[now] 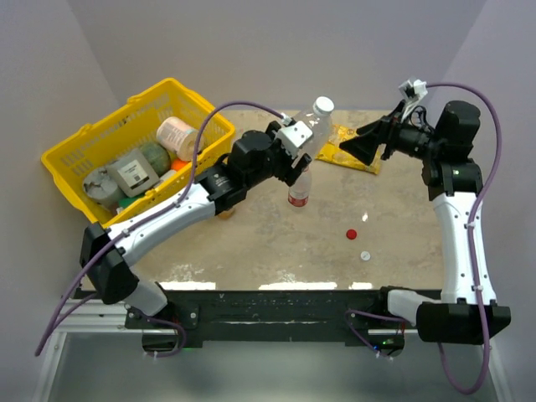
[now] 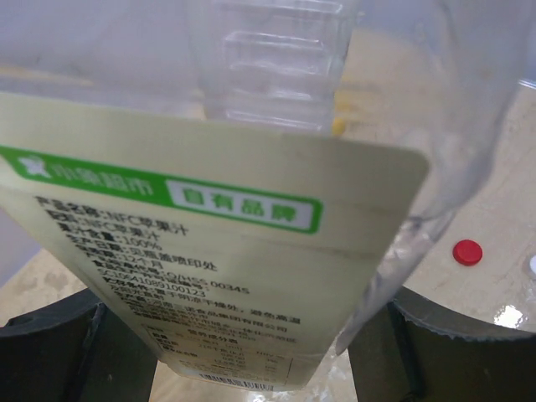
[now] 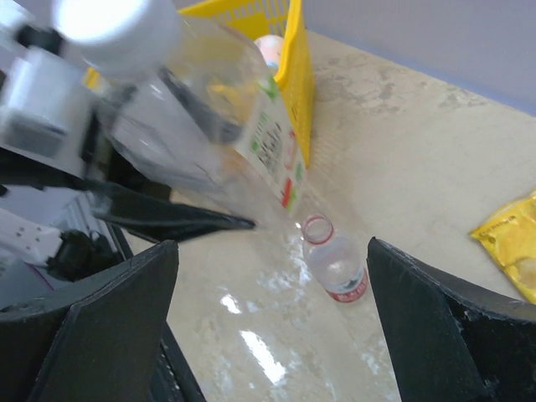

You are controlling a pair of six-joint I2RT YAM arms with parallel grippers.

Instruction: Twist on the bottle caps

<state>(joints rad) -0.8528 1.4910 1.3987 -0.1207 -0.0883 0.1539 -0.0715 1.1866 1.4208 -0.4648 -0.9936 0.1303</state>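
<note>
My left gripper [image 1: 298, 144] is shut on a large clear bottle [image 1: 311, 127] with a green and white label [image 2: 209, 243], held tilted above the table. A white cap [image 1: 322, 105] sits on its neck, also in the right wrist view [image 3: 117, 29]. A small open bottle with a red label [image 1: 299, 189] stands beneath it on the table [image 1: 251, 243]. A red cap [image 1: 352, 234] and a white cap [image 1: 366, 255] lie loose on the table. My right gripper [image 1: 366, 144] is open and empty, raised, facing the held bottle [image 3: 209, 126].
A yellow basket [image 1: 79, 155] with several grocery items stands at the back left. A yellow snack bag [image 1: 350, 151] lies at the back under my right gripper. The small bottle [image 3: 335, 265] shows between my right fingers [image 3: 100, 327].
</note>
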